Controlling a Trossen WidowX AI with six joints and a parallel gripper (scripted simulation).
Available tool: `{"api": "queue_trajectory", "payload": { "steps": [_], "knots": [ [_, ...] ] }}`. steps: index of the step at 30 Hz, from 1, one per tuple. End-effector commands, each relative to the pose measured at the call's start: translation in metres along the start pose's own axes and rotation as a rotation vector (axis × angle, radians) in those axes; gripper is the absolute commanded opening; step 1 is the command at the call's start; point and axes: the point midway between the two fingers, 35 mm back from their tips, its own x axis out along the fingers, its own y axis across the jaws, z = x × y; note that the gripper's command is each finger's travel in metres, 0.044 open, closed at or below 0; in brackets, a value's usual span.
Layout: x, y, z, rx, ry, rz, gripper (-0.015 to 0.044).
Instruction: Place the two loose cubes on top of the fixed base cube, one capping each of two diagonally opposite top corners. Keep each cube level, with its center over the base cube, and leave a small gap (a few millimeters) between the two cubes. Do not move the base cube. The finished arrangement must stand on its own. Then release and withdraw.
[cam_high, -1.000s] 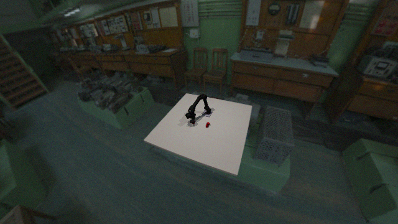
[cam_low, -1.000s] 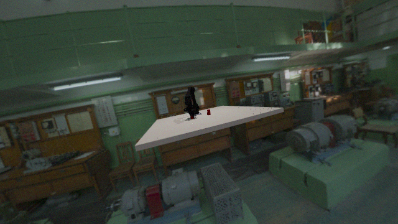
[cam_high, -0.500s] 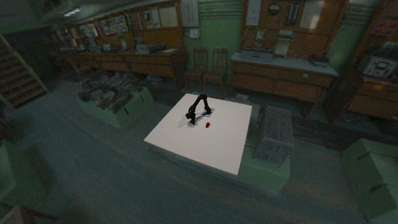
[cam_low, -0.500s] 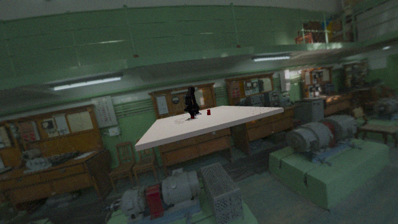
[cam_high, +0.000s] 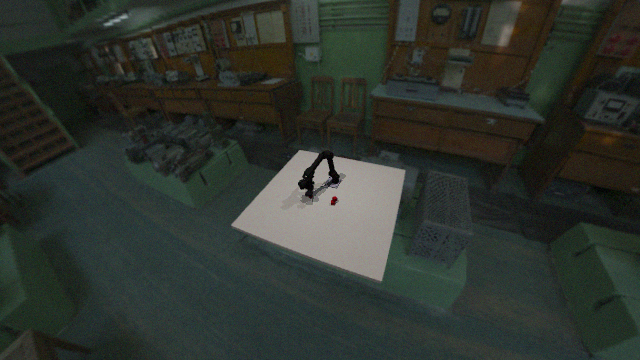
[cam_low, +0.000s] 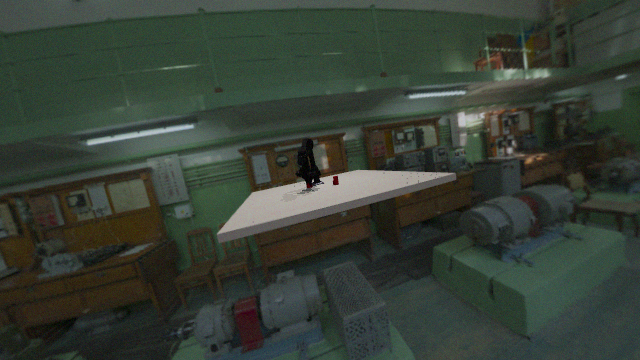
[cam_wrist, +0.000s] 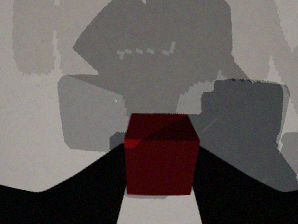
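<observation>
My gripper (cam_wrist: 159, 152) is shut on a loose red cube (cam_wrist: 161, 155), which sits level between the two black fingers in the wrist view, low over the white table. In the top view the black arm bends down to the table with the gripper (cam_high: 309, 194) at its left end; the cube there is too small to make out. A small red block (cam_high: 334, 200), the base cube, stands on the table to the right of the gripper, apart from it. It also shows in the exterior view (cam_low: 335, 180), right of the gripper (cam_low: 309, 185).
The white table (cam_high: 327, 212) stands in a dim workshop. The arm's base (cam_high: 334, 178) sits near the table's far side. A perforated grey box (cam_high: 442, 217) stands off the table's right edge.
</observation>
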Motion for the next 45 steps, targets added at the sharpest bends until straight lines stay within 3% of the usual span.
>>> {"api": "queue_trajectory", "payload": {
  "steps": [1, 45],
  "knots": [
    [-0.011, 0.002, 0.002, -0.001, -0.007, 0.007, 0.0105],
    [-0.082, -0.009, 0.001, 0.026, 0.022, -0.023, 0.0105]
  ]
}}
